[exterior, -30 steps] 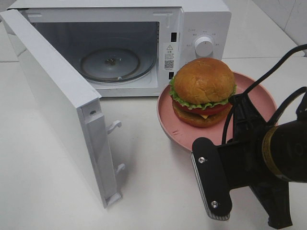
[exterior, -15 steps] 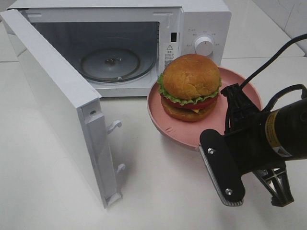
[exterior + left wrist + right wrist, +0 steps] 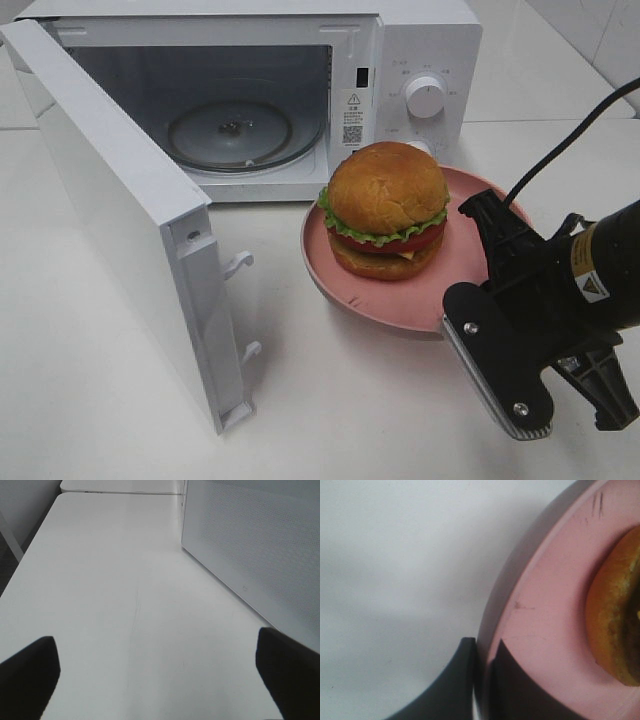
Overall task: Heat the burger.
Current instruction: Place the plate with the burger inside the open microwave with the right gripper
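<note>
Pinching rim of pink plate (image 3: 400,303) under burger (image 3: 388,205), right fingers (image 3: 455,685); left fingers (image 3: 27,675) wide apart, empty; microwave sticker (image 3: 352,118) unreadable.

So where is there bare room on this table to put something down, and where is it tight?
Free: the white table between the open white microwave door and the round pink plate, and left of that door; the bare glass turntable inside. Crowded: before the white dial, where the golden-bun burger, plate and black right gripper sit.
</note>
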Tool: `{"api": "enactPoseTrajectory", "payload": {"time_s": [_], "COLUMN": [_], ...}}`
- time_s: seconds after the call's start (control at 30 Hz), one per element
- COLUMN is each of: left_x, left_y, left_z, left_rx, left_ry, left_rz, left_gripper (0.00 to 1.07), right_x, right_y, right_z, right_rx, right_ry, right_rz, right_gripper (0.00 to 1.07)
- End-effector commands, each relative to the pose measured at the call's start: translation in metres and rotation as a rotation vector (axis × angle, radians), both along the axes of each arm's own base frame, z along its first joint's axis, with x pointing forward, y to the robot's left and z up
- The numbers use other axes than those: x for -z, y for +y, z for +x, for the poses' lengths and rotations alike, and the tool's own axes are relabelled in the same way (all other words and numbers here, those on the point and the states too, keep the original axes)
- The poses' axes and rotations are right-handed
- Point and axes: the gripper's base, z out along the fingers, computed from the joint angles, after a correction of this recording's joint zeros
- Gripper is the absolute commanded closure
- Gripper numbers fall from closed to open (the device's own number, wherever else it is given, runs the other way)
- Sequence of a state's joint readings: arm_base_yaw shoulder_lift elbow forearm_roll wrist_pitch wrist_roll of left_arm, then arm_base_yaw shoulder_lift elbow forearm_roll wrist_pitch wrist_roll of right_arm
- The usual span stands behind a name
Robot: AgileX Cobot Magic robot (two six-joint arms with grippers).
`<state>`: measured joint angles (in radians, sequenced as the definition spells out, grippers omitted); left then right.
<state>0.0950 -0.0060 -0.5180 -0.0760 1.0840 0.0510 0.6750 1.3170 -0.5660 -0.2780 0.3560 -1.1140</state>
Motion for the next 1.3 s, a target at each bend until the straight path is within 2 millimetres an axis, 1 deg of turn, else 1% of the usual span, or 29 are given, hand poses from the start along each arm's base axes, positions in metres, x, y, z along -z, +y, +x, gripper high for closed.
{"api": "enactPoseTrajectory", "payload": {"time_s": [0.03,0.47,0.6,0.67,0.77,0.83,0.9,1.03,1.17,1.3], "left_x": [-0.001,-0.001,-0.001,-0.001,-0.001,-0.001,-0.001,-0.001,-0.001,-0.001], "left_y": [-0.001,-0.001,-0.001,-0.001,-0.001,-0.001,-0.001,-0.001,-0.001,-0.001], "left_z": [-0.002,-0.002,-0.002,-0.002,-0.002,-0.002,-0.002,-0.002,-0.002,-0.002], "left_rx": [0.011,0.011,0.011,0.011,0.011,0.011,0.011,0.011,0.011,0.011], "left_ry": [-0.033,-0.033,-0.033,-0.033,-0.033,-0.033,-0.033,-0.033,-0.033,-0.033], "left_rz": [-0.008,-0.008,-0.008,-0.008,-0.008,-0.008,-0.008,-0.008,-0.008,-0.008], "left_gripper": [0.07,0.07,0.07,0.07,0.07,0.07,0.07,0.07,0.07,0.07], "right_x": [-0.005,-0.005,-0.009,-0.022,-0.025,-0.033,-0.036,-0.037,-0.038,-0.037], "right_y": [0.000,-0.007,-0.005,-0.001,0.000,0.003,0.004,0.005,0.008,0.009], "right_z": [0.005,0.010,0.013,0.019,0.020,0.024,0.026,0.027,0.027,0.028], "right_rx": [-0.048,-0.164,-0.160,-0.164,-0.165,-0.171,-0.174,-0.178,-0.178,-0.189], "right_ry": [-0.018,-0.017,-0.023,-0.028,-0.027,-0.027,-0.038,-0.052,-0.058,-0.062], "right_rz": [0.059,0.046,0.052,0.057,0.058,0.060,0.063,0.067,0.112,0.109], "right_gripper": [1.07,1.07,1.07,1.07,1.07,1.07,1.07,1.07,1.07,1.07]}}
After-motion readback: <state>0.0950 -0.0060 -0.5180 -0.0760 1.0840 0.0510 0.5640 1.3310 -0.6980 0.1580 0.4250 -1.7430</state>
